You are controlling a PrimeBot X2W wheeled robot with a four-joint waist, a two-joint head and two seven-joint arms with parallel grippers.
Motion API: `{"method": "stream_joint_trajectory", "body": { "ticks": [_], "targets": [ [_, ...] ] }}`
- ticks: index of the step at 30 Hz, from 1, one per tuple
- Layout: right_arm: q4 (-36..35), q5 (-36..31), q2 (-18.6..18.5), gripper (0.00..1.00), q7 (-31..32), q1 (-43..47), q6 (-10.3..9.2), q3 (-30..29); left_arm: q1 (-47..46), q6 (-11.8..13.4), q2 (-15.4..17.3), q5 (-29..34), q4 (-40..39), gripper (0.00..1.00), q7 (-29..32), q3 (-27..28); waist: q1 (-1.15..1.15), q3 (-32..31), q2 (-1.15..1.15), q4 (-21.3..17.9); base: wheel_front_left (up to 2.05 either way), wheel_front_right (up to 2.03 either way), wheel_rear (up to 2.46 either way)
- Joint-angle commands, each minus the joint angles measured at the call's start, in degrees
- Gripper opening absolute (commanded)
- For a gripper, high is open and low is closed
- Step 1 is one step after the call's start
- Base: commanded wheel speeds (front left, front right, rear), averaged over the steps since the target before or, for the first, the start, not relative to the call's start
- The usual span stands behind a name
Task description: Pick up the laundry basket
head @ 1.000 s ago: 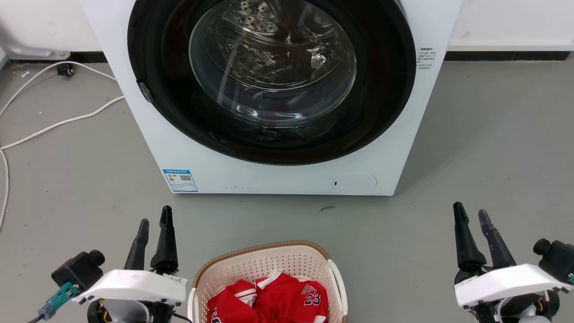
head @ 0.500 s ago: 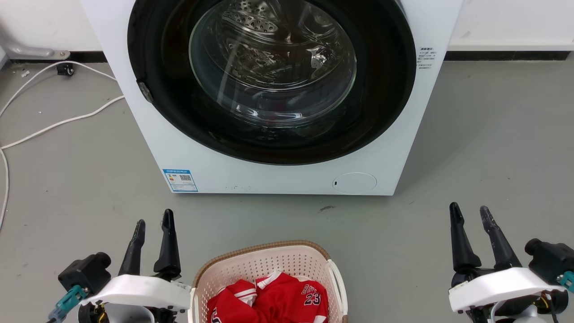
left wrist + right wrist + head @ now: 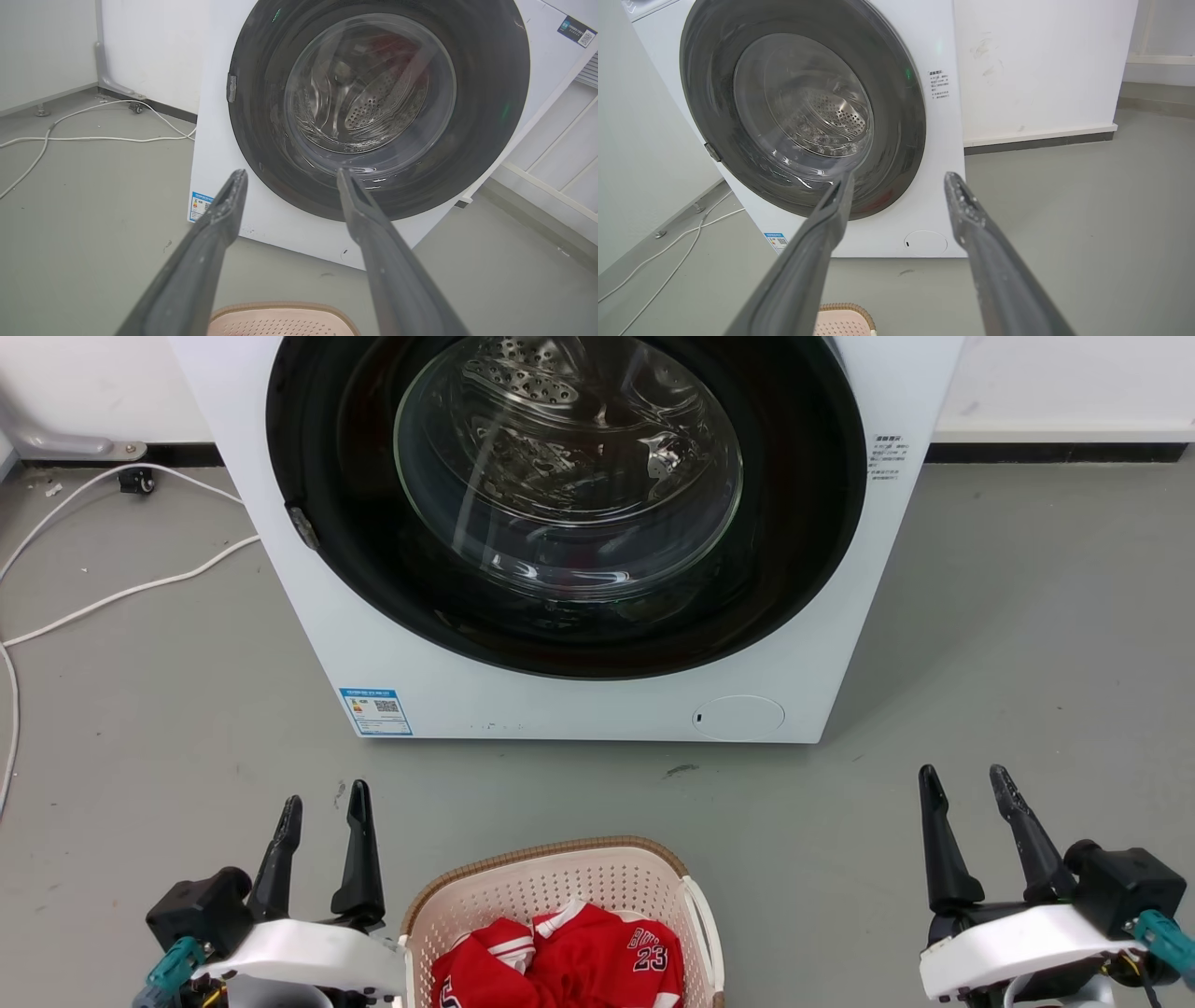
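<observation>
The laundry basket point(image 3: 560, 882), cream perforated plastic with a brown woven rim, stands on the grey floor at the bottom centre of the head view, holding a red jersey point(image 3: 569, 957). Its far rim also shows in the left wrist view point(image 3: 280, 310) and the right wrist view point(image 3: 845, 317). My left gripper point(image 3: 323, 795) hovers open just left of the basket, fingers pointing at the washing machine. My right gripper point(image 3: 962, 773) stands open well to the right of the basket, apart from it. Both hold nothing.
A white washing machine point(image 3: 579, 709) with a shut dark round glass door point(image 3: 569, 476) stands straight ahead of the basket. White cables point(image 3: 112, 588) lie on the floor at the left. Bare grey floor spreads on both sides.
Both grippers have stayed open. The left gripper has stayed almost in place beside the basket; the right gripper has shifted left toward it. The basket has not moved.
</observation>
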Motion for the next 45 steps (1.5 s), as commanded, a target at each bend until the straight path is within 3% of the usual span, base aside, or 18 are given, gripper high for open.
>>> {"method": "stream_joint_trajectory", "body": {
  "ticks": [1, 32, 45],
  "targets": [
    [-0.5, -2.0, -0.2, 1.0, -0.6, 0.4, 0.0, 0.1, 0.1, 0.3, 0.2, 1.6, -0.6, 1.0, -0.6, -0.2, 0.0, 0.0, 0.0, 0.0, 0.0, 0.0, 0.0],
    [-1.6, -14.7, -0.2, 1.0, -4.1, 1.9, -0.01, 0.5, 1.2, 1.2, 0.2, 14.7, -0.1, 1.0, -4.1, -0.8, 0.0, 0.4, 0.0, -0.1, 0.0, 0.0, 0.0],
    [-1.8, -13.5, -0.2, 1.0, -5.0, 2.3, -0.01, 1.0, 1.2, 1.2, 0.2, 18.0, -0.1, 1.0, -5.1, -0.8, 0.0, 0.5, 0.0, -0.2, 0.0, 0.0, 0.0]
  ]
}}
